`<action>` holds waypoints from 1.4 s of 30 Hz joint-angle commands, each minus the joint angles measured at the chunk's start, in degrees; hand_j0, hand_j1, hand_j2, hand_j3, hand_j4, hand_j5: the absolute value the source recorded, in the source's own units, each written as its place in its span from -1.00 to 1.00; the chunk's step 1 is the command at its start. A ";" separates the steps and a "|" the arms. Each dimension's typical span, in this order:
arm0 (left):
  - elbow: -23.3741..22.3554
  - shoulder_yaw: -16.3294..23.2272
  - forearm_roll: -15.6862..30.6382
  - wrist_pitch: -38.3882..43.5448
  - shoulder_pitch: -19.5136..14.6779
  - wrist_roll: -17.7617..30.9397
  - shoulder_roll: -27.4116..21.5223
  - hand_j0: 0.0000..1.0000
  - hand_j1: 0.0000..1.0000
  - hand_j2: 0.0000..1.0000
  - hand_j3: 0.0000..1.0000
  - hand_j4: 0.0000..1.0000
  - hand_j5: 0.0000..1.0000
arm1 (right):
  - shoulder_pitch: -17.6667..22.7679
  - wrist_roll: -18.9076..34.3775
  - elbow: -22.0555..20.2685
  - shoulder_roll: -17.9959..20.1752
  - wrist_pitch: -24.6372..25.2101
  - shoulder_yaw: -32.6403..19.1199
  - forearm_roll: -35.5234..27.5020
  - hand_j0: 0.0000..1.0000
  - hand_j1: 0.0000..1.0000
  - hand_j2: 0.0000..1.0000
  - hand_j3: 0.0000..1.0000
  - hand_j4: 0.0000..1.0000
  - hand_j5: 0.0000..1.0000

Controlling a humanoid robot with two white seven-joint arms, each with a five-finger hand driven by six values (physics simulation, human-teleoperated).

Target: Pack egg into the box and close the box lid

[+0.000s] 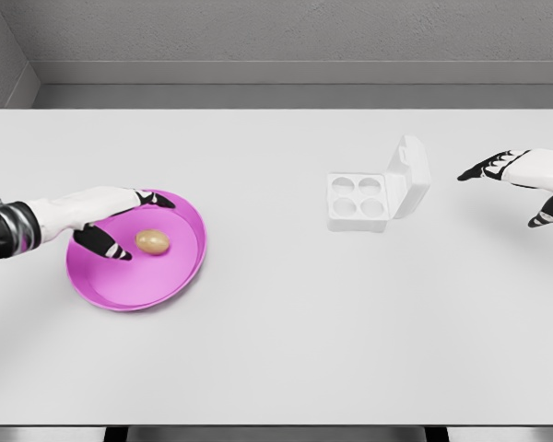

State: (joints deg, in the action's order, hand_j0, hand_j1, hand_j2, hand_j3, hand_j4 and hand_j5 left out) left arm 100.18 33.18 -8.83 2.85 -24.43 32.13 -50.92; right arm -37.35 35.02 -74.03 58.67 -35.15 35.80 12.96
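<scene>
The left hand (111, 219) hovered open over the pink plate (175, 272), empty, ready for the egg (152, 241); the right hand (521, 175) waited open beside the egg box (358, 201), probably for its raised lid (410, 175).

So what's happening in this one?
A humanoid robot is at the start of packing an egg. Its left hand is over the pink plate, fingers spread on either side of the brown egg, which lies on the plate, not yet grasped. The white egg box sits to the right on the table, lid up, all four cups empty. The right hand hovers open beside the box, touching nothing.
</scene>
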 commanded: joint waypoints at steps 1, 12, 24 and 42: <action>-1.22 0.04 -0.31 0.58 0.00 0.04 1.70 0.79 0.79 0.79 0.79 0.79 0.79 | 0.00 -0.02 0.03 0.04 0.15 -0.02 -0.30 1.00 1.00 1.00 1.00 1.00 1.00; -3.33 1.45 -2.06 0.49 0.35 -0.05 4.17 0.81 0.81 0.81 0.81 0.81 0.81 | 0.18 -0.02 0.20 0.13 0.15 -0.11 -0.39 1.00 1.00 1.00 1.00 1.00 1.00; -4.73 1.54 -3.56 0.58 0.00 -0.05 5.48 0.81 0.81 0.81 0.81 0.81 0.81 | 0.09 -0.02 0.20 0.21 0.15 -0.11 -0.39 1.00 1.00 1.00 1.00 1.00 1.00; -4.65 1.54 -2.94 0.66 0.26 0.04 5.48 0.39 0.39 0.39 0.39 0.39 0.39 | 0.09 -0.02 0.03 0.13 0.15 -0.11 -0.31 1.00 1.00 1.00 1.00 1.00 1.00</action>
State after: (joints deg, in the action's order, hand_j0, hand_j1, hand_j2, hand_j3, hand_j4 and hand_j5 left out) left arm 95.49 34.73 -11.99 3.56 -24.17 32.18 -45.38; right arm -37.27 35.02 -73.95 58.74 -35.15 35.72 12.93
